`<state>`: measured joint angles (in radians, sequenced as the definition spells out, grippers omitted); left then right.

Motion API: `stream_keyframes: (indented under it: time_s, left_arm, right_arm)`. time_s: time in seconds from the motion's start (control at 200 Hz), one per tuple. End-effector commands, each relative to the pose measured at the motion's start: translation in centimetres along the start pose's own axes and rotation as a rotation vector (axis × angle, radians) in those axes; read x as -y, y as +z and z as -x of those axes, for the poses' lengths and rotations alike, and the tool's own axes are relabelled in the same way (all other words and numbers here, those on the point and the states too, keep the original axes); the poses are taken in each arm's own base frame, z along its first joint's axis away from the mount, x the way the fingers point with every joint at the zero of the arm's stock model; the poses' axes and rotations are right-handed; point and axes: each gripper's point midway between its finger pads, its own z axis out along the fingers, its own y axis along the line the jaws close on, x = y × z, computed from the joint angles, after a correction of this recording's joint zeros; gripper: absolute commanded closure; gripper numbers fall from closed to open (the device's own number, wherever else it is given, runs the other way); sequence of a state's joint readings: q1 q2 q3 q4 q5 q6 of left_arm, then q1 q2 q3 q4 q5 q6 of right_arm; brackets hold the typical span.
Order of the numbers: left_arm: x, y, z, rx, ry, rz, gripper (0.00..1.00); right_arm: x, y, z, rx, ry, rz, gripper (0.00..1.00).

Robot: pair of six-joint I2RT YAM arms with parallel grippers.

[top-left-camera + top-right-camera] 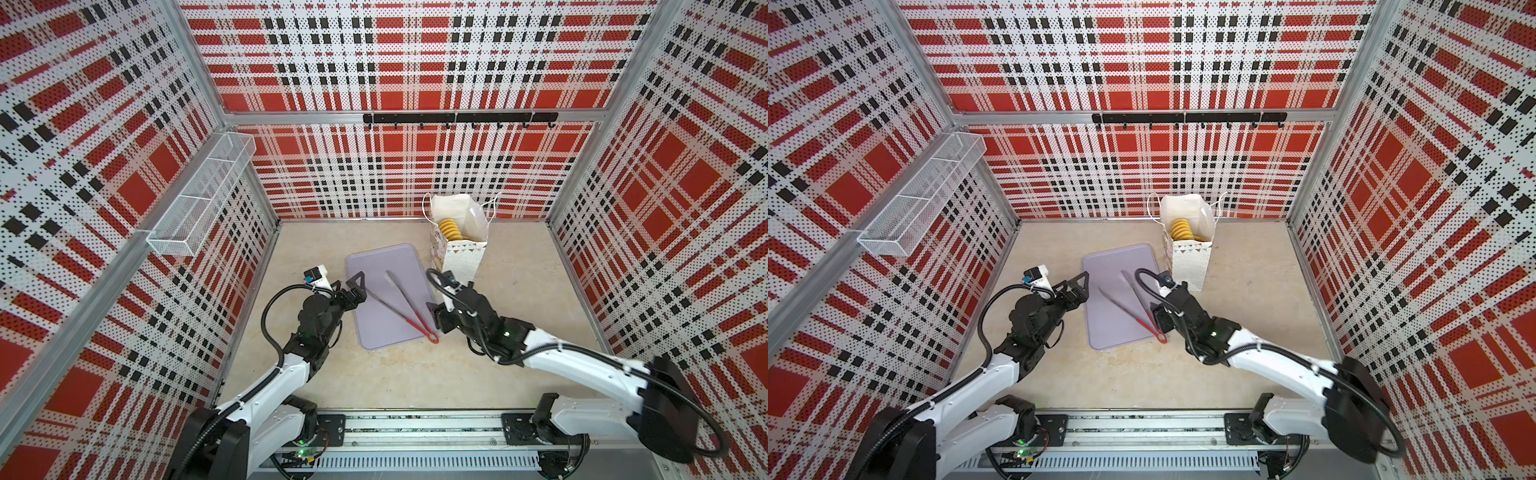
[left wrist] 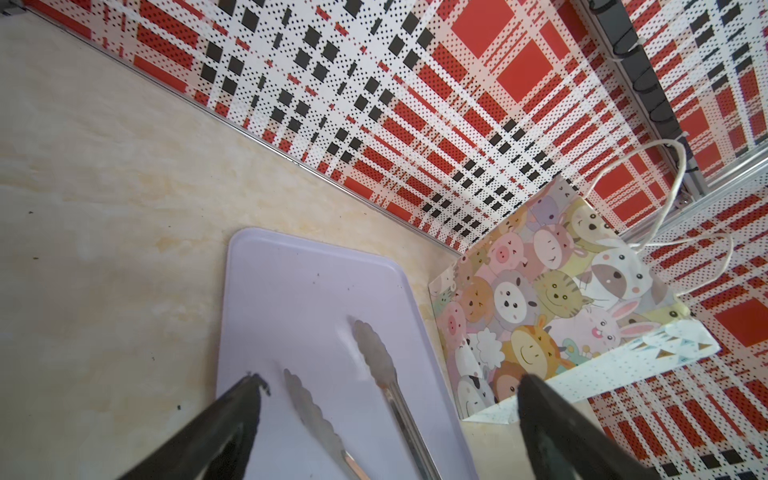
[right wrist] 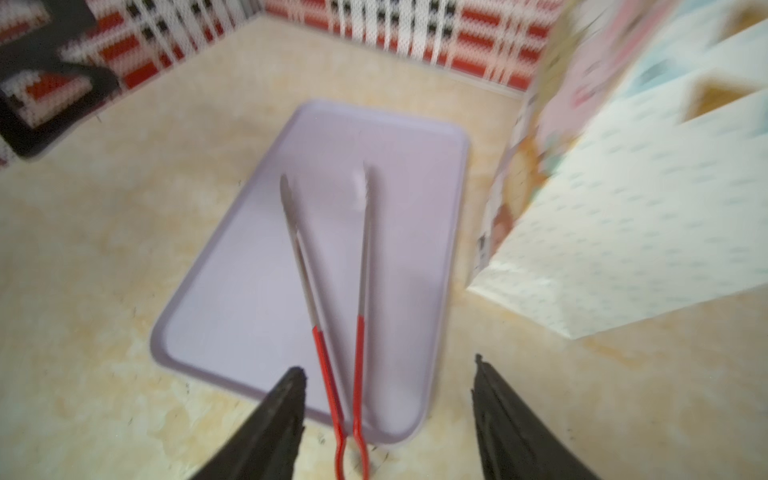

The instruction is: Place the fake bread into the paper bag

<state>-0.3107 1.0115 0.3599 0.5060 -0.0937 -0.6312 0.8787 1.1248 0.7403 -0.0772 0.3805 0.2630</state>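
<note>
The paper bag [image 1: 461, 257] [image 1: 1190, 262] stands upright at the back of the table, right of the tray. A ribbed yellow fake bread [image 1: 450, 228] [image 1: 1181, 228] shows inside its open mouth. The bag's cartoon-animal side [image 2: 540, 299] shows in the left wrist view and its speckled white face [image 3: 623, 208] in the right wrist view. My left gripper [image 1: 359, 289] [image 2: 392, 380] hangs open over the tray's left edge, holding nothing. My right gripper [image 1: 436, 320] [image 3: 387, 365] is open at the tray's near right corner, with the tongs' red handles lying loose below its empty fingers.
A flat lavender tray [image 1: 374, 332] [image 3: 232, 299] lies mid-table, and on it red-handled metal tongs [image 1: 399, 303] [image 2: 376, 357] [image 3: 363, 249] lie spread apart. A white wire basket [image 1: 199, 195] hangs on the left wall. A black hook rail [image 1: 457, 118] runs along the back wall.
</note>
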Motion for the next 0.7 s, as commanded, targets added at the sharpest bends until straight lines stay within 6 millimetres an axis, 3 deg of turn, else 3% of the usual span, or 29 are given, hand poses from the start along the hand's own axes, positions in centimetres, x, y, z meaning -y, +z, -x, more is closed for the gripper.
stream_keyframes:
  time_s: [0.0, 0.135, 0.271, 0.366, 0.521, 0.626, 0.696]
  left_arm:
    - [-2.7, -0.5, 1.9, 0.086, -0.003, 0.119, 0.02]
    - [-5.6, -1.9, 4.8, 0.21, 0.007, 0.263, 0.02]
    - [-6.7, -3.8, 6.9, 0.315, 0.111, 0.356, 0.02]
    - [-9.5, -5.4, 8.1, 0.38, 0.198, 0.542, 0.02]
    - [-12.1, -7.1, 9.8, 0.461, 0.276, 0.672, 0.02]
    - [-12.6, -7.5, 10.2, 0.499, 0.308, 0.671, 0.02]
    - [-13.2, -6.9, 9.9, 0.481, 0.313, 0.669, 0.02]
  right_arm:
    - [5.9, -2.5, 2.0, 0.142, 0.122, -0.199, 0.24]
    - [12.9, -5.2, 2.9, 0.222, 0.242, -0.366, 0.14]
    - [18.0, -7.4, 3.4, 0.292, 0.252, -0.548, 0.0]
    - [20.7, -8.1, 3.3, 0.33, 0.274, -0.627, 0.0]
    - [25.3, -8.8, 1.0, 0.362, 0.296, -0.755, 0.0]
    - [28.0, -7.6, -2.3, 0.311, 0.328, -0.793, 0.0]
    - [28.7, -6.7, -3.9, 0.289, 0.297, -0.812, 0.0]
